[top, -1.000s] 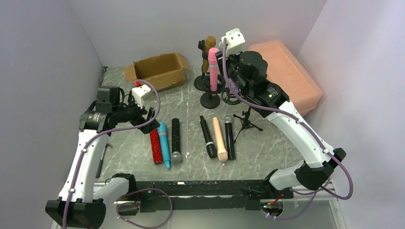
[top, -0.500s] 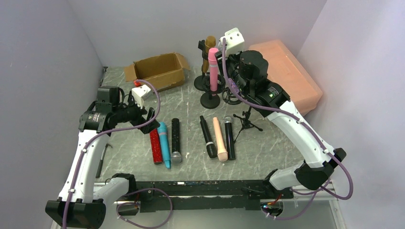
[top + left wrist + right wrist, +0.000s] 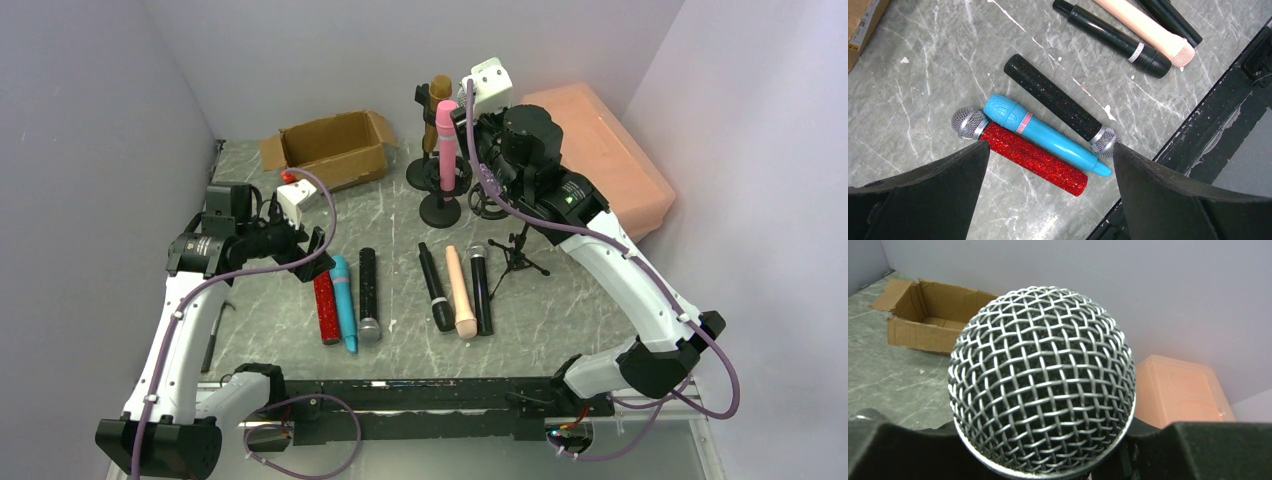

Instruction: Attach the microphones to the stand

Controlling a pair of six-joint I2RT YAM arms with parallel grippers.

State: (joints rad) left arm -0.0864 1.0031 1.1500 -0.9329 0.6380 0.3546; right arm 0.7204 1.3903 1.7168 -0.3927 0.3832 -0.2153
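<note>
My left gripper (image 3: 316, 256) is open and hovers over the left row of microphones, empty. Between its fingers in the left wrist view (image 3: 1050, 150) lie a red glitter microphone (image 3: 1033, 157), a blue one (image 3: 1048, 134) and a black glitter one (image 3: 1053, 97). Further right lie a black one (image 3: 436, 287), a peach one (image 3: 461, 292) and another black one (image 3: 481, 290). A pink microphone (image 3: 446, 140) and a gold one (image 3: 439, 95) stand upright in round-based stands. My right gripper (image 3: 478, 150) is beside them, shut on a microphone whose silver mesh head (image 3: 1042, 380) fills its wrist view; the body is hidden.
An open cardboard box (image 3: 335, 148) sits at the back left. A salmon plastic container (image 3: 600, 155) sits at the back right. A small black tripod stand (image 3: 517, 250) stands right of the lying microphones. A black rail (image 3: 1198, 135) runs along the near table edge.
</note>
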